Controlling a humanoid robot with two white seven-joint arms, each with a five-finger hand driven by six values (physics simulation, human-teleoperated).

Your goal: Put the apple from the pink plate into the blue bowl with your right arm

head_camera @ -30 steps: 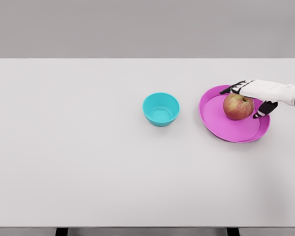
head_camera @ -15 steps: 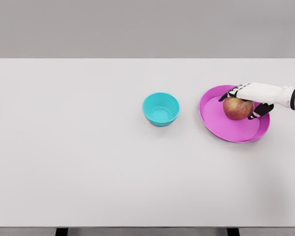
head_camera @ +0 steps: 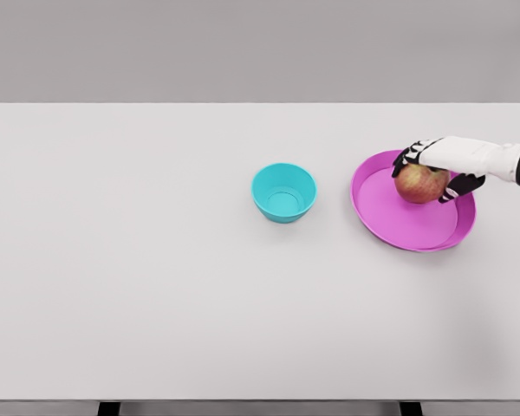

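Apple gripped over plate

Our right hand (head_camera: pixel 439 165) comes in from the table's (head_camera: pixel 156 286) right edge and closes on the apple (head_camera: pixel 420 184), fingers (head_camera: pixel 409 157) curled over its far side, thumb (head_camera: pixel 464 185) pressed against its near right side. We cannot tell whether the apple touches the plate (head_camera: pixel 399 227) or hangs just above it; it sits over the plate's far half. The bowl (head_camera: pixel 283 192) stands near the table's middle, just left of the plate, apart from it.

matt white table (head_camera: pixel 156 295), smooth plastic-looking bowl (head_camera: pixel 283 192), plate (head_camera: pixel 407 227)
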